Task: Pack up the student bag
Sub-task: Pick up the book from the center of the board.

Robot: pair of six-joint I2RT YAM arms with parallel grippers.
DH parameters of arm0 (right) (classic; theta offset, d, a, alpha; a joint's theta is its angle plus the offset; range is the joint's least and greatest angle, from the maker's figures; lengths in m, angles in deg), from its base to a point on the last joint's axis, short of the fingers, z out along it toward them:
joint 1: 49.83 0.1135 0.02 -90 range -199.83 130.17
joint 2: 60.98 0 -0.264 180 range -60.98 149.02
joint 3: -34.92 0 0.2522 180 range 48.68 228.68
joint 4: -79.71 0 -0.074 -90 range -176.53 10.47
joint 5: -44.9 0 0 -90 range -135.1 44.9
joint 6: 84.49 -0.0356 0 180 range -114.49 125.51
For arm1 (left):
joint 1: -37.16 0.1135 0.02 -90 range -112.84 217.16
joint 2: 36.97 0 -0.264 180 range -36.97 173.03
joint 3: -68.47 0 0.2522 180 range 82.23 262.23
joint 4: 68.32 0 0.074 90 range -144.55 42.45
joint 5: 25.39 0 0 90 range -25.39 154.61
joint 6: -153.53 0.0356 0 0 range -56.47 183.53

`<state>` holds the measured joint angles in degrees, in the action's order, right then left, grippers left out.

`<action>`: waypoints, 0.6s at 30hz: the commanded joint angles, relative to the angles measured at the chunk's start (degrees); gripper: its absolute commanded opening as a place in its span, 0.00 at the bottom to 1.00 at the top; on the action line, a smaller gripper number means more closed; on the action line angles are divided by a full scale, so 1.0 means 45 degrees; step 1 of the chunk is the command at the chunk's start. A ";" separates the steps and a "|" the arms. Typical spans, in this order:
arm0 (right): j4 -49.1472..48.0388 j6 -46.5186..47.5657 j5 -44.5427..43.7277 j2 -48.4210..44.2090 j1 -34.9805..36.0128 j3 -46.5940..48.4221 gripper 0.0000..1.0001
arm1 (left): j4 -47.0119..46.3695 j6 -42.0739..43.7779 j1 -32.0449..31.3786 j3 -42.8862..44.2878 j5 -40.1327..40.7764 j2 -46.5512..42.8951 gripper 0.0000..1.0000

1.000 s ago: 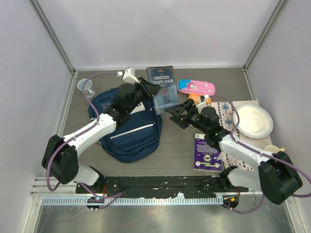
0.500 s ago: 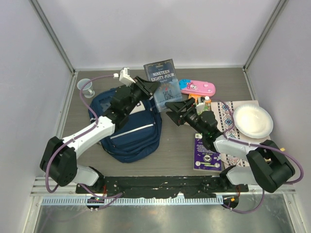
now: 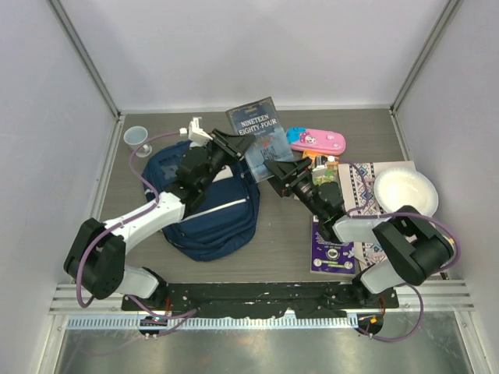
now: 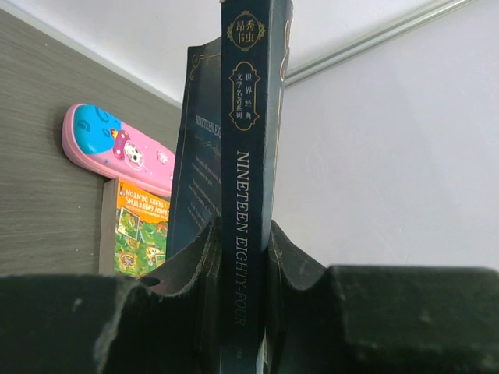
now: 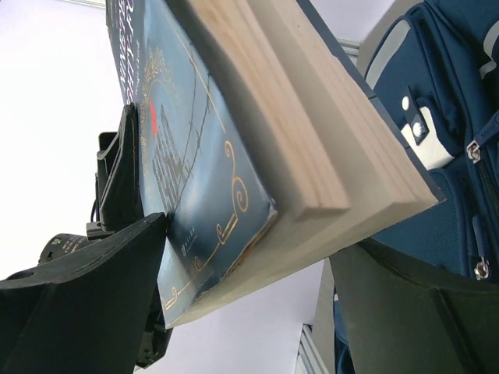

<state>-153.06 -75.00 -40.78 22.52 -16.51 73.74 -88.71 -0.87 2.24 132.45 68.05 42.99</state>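
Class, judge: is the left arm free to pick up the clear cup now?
Probably not: the left fingers are clamped on the book, though the cup stands unobstructed.

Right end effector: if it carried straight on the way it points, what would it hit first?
The Nineteen Eighty-Four book, clamped by the left end effector; its corner sits between the fingers of the right end effector. Contact is unclear.
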 commanded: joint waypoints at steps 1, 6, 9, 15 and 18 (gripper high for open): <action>-0.3591 0.0196 -0.0842 0.0758 0.0037 -0.0139 0.88 | -0.2587 -0.0825 -0.0034 -0.0143 -0.0024 -0.1011 0.00; -0.4885 -0.0136 -0.0901 0.1268 0.0056 -0.0295 0.87 | -0.2489 -0.0864 -0.0053 -0.0357 -0.0062 -0.1031 0.00; -0.3914 0.0429 -0.0900 0.0646 0.0056 -0.0217 0.85 | -0.2626 -0.0962 -0.0034 -0.0670 0.0074 -0.1090 0.00; -0.1845 0.1620 -0.1428 -0.0684 0.0037 -0.0296 0.78 | -0.2039 -0.0805 -0.0014 -0.0845 -0.0024 -0.1285 0.00; -0.0905 0.1934 -0.1428 -0.1153 0.0018 -0.0179 0.75 | -0.1962 -0.0864 -0.0034 -0.0925 0.0016 -0.1266 0.00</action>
<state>-157.75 -71.00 -44.24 20.99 -16.18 71.40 -90.52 -3.06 2.41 128.32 69.74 40.41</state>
